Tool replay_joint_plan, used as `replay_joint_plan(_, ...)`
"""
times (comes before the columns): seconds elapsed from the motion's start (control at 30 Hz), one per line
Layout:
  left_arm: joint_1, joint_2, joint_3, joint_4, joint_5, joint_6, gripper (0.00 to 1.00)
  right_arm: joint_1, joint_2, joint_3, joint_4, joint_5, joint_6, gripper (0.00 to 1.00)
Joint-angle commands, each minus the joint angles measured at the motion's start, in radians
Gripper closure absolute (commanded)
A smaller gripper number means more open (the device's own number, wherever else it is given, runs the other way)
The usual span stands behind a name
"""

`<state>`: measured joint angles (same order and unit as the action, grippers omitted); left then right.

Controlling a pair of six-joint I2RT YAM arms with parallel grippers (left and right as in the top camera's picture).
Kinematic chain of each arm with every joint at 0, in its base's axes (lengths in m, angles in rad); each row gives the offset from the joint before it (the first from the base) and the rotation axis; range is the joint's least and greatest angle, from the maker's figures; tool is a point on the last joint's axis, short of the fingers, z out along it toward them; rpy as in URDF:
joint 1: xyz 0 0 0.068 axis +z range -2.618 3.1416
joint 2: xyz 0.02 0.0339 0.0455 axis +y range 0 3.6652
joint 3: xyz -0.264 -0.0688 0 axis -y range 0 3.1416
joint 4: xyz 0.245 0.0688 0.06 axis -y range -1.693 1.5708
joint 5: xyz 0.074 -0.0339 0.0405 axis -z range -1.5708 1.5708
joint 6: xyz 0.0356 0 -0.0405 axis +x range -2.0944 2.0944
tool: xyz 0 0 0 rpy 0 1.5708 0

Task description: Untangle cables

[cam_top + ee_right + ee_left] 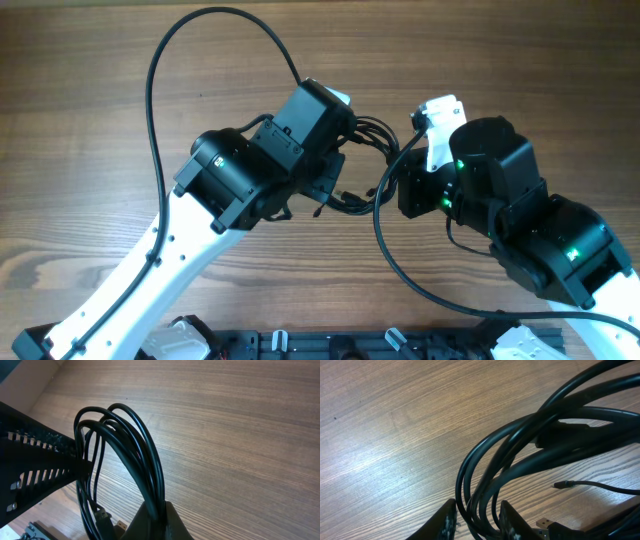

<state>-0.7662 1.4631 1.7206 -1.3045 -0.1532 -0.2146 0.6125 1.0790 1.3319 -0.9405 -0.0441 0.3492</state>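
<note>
A bundle of thin black cables (362, 160) hangs looped between my two grippers, well above the wooden table. In the left wrist view the loops (520, 445) run down between my left gripper's fingers (479, 522), which are closing on several strands. A silvery USB plug (545, 524) and a small black plug tip (560, 485) lie beside them. In the right wrist view my right gripper (161, 512) is shut on a bunch of the loops (135, 445), and a USB plug (120, 524) hangs below. From overhead the left gripper (335, 178) and right gripper (398, 185) are close together.
The thick black arm wire (170, 60) arcs over the left arm, and another (400, 265) curves below the right arm. The bare wooden table (100, 100) spreads all round. The left arm's black vented housing (35, 470) fills the left of the right wrist view.
</note>
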Motion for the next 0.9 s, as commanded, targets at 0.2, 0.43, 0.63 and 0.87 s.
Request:
replay_joint_plan(0.2, -0.004, 0.011, 0.011, 0.0, -0.016, -0.006, 0.8, 0.003, 0.004, 0.008, 0.001, -0.001, -0.009, 0.96)
replay_joint_plan(0.43, -0.004, 0.011, 0.011, 0.0, -0.016, -0.006, 0.96, 0.003, 0.004, 0.008, 0.0, -0.001, -0.009, 0.96)
replay_joint_plan(0.63, -0.004, 0.011, 0.011, 0.0, -0.016, -0.006, 0.96, 0.003, 0.004, 0.008, 0.0, -0.001, -0.01, 0.96)
replay_joint_plan(0.87, -0.005, -0.058, 0.011, -0.031, 0.023, -0.006, 0.96, 0.003, 0.004, 0.008, -0.003, 0.072, -0.009, 0.96)
